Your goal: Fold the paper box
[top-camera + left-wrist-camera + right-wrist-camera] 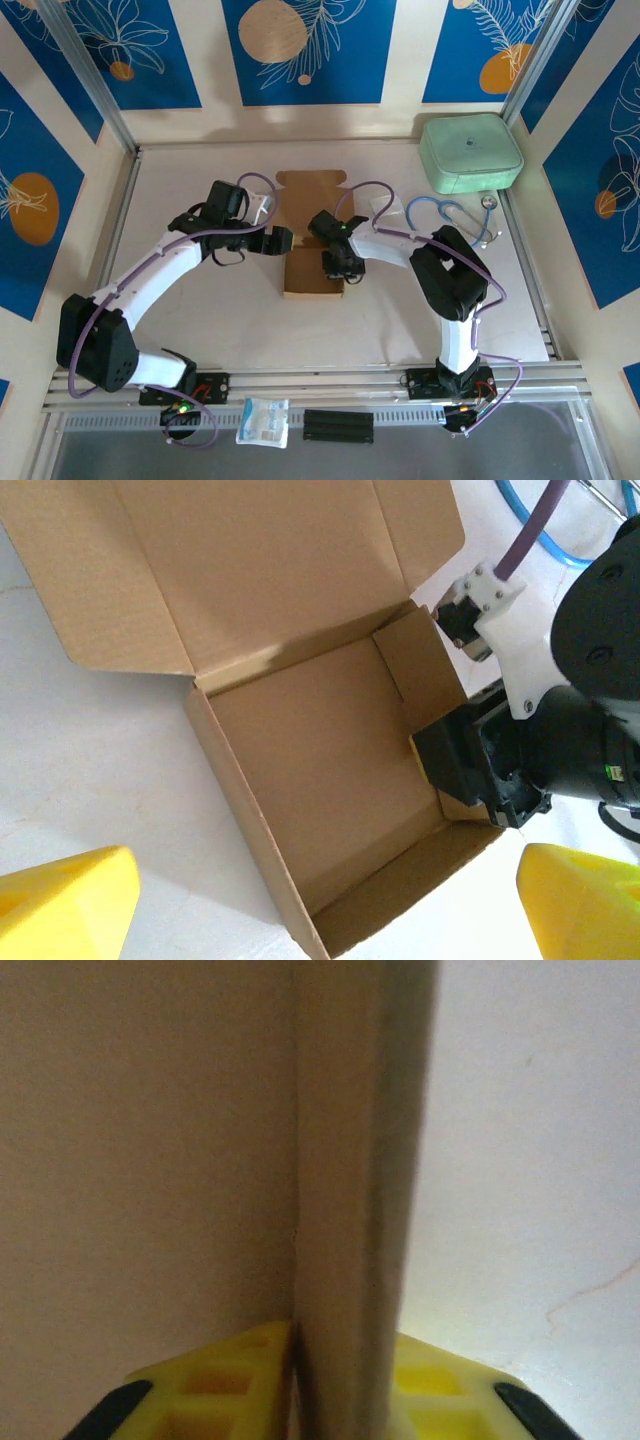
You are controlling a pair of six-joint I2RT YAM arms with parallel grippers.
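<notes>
White desk [200, 330]: one brown kraft cardboard box [305, 277], walls up, lid open; right hand [335, 265] pinches a wall; left hand [278, 241] wide.

Right up close: one wall of the cardboard box [350, 1160] stands edge-on down the middle of my view, rising straight out of my gripper [345, 1385]. My two yellow fingers [220, 1380] sit one on each side, pinched against that wall. Left of it is plain brown cardboard. Right of it is the white table [530, 1160], with a faint thin mark.
</notes>
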